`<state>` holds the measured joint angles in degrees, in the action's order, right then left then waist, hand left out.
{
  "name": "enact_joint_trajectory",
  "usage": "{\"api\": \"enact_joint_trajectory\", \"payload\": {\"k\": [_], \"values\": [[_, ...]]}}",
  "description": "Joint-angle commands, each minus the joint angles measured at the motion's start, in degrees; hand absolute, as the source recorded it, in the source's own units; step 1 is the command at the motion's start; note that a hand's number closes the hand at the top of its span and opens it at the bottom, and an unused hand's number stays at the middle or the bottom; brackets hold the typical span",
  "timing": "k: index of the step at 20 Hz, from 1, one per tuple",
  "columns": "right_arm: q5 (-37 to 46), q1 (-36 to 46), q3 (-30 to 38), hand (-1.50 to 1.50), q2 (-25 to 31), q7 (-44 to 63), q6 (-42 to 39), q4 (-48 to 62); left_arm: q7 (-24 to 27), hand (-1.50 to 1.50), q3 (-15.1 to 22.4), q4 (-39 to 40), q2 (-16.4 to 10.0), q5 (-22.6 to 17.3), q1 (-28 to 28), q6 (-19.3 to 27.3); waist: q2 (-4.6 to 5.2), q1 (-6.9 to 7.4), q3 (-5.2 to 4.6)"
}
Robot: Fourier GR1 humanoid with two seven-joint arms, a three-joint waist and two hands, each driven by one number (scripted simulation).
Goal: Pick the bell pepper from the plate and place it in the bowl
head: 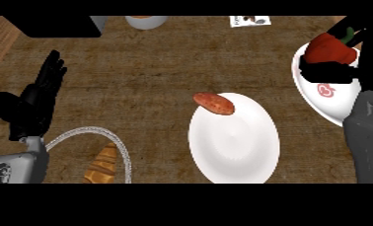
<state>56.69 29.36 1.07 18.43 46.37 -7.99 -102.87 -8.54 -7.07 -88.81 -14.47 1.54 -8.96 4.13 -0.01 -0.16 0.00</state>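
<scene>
Your right hand [329, 74] is curled round the red bell pepper [329, 50] at the plate [334, 107], far right, so the pick is in hand. Next, lift it and carry it left to the bowl [235, 143] (a sweet potato [213, 103] sits on its far rim). The plate's red logo [324, 90] isn't readable. Your left hand [36, 102] rests open at the left.

Red bell pepper [330, 48]; white bowl [235, 145]; mottled brown counter [146, 74].

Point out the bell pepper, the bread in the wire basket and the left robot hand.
bell pepper [329, 51]: head view, on its red body.
bread [103, 163]: head view, on the middle of the loaf.
left robot hand [35, 104]: head view, on its palm.
</scene>
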Motion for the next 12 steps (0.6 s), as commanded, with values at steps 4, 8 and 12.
{"api": "enact_joint_trajectory", "payload": {"k": [4, 8, 12], "values": [[-5.0, -0.5, 8.7, 1.50, 2.9, -12.7, 7.4, 13.5, 1.9, 0.00, -1.9, 2.7, -0.5, -0.7, -1.4, -1.6, 0.10, 0.41, 0.00], [-8.7, -0.4, 13.8, 1.50, 6.0, -24.8, 13.7, 26.7, 1.4, 0.00, -0.3, 2.0, 0.8, 0.7, -1.4, -0.6, 0.24, 0.64, 0.04], [-8.7, 2.4, 15.3, 1.50, 6.8, -31.6, 18.9, 37.8, -2.3, 0.00, -0.4, -3.3, 0.2, 0.8, 0.4, -0.6, 0.17, 1.00, 0.05]]}}
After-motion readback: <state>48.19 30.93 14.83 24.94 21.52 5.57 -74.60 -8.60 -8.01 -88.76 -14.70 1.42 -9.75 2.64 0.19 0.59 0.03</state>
